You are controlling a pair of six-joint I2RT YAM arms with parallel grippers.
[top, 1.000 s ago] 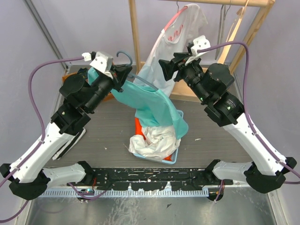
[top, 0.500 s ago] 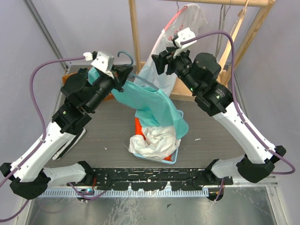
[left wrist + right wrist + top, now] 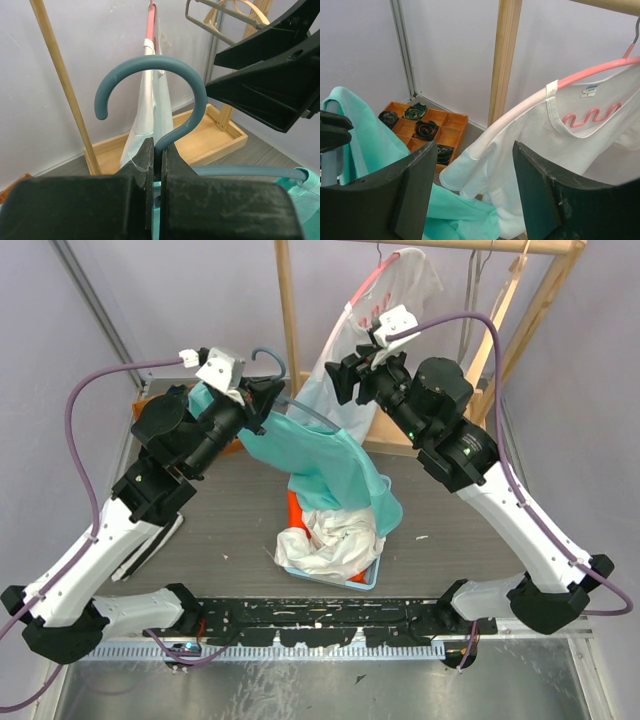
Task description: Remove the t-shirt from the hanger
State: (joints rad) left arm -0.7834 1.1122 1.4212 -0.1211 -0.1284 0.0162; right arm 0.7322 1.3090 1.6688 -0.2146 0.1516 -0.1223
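Observation:
A teal hanger (image 3: 268, 358) carries the teal t-shirt (image 3: 320, 455), which drapes down and right toward the basket. My left gripper (image 3: 262, 400) is shut on the neck of the hanger, just below its hook (image 3: 165, 75); the pinch shows in the left wrist view, where the left gripper (image 3: 159, 145) has its jaws tight on the stem. My right gripper (image 3: 352, 380) hangs open in the air right of the hook, holding nothing. In the right wrist view the right gripper (image 3: 475, 145) frames a white shirt sleeve, with the teal t-shirt (image 3: 365, 135) at the lower left.
A white t-shirt (image 3: 385, 310) hangs on a pink hanger (image 3: 600, 67) from the wooden rack (image 3: 287, 310). Empty hangers (image 3: 500, 300) hang further right. A blue basket (image 3: 372, 575) holds white and orange clothes. A wooden compartment tray (image 3: 455, 120) sits at the back left.
My right gripper moved slightly left, still in front of the white shirt. The left gripper and hanger stayed put.

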